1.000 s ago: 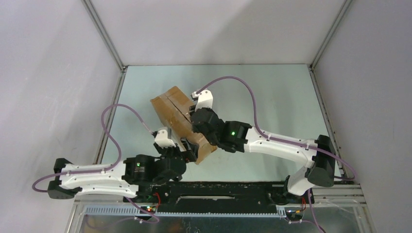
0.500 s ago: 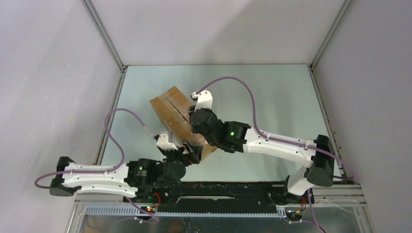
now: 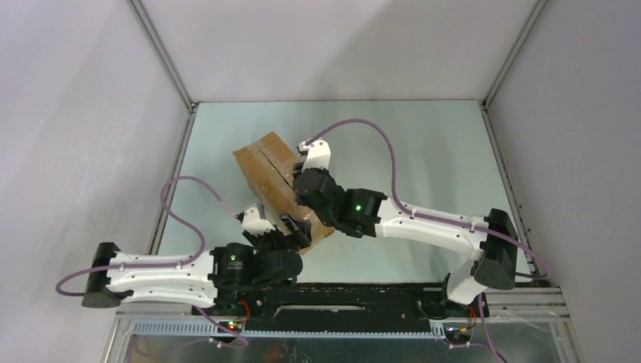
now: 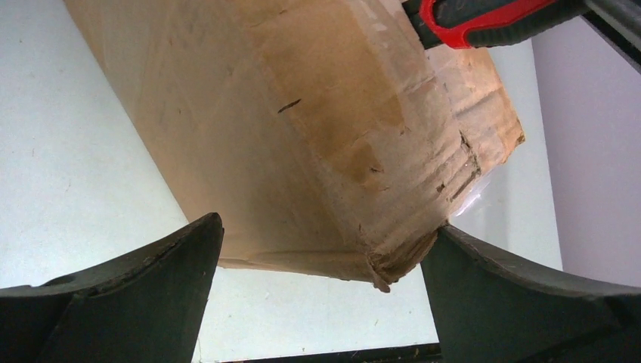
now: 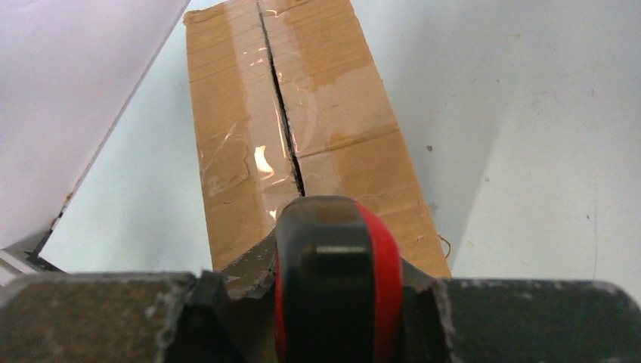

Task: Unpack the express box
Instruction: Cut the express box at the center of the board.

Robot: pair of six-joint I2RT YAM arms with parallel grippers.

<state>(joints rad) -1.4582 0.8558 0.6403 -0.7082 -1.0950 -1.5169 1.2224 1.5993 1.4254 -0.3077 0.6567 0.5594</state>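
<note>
- My right claw (image 5: pixel 332 302) pinches the red-handled utility knife (image 5: pixel 336 280) by its handle, and the knife sits low over the top of the express box (image 5: pixel 302 128).
- My left claw (image 4: pixel 325 242) is spread as wide as it goes. One finger stands on each side of the box's near lower corner, and I see no pad pressing the cardboard.
- The box lies on the pale green table (image 3: pixel 423 151), left of centre and skewed. Its near end is between my two wrists and its far end points toward the back-left corner.
- Done, as I judge it: a dark slit runs down the taped centre seam from the far end to the knife, so that stretch looks cut.
- Probably not finished: the knife handle hides the near stretch of seam, so I cannot tell whether the cut goes all the way.
- Left to do: both top flaps lie flat and shut. They have to be folded back and the contents lifted out, and none of the contents show yet.
- Count: one box, one knife, one slit seam, two top flaps, two claws.
</note>
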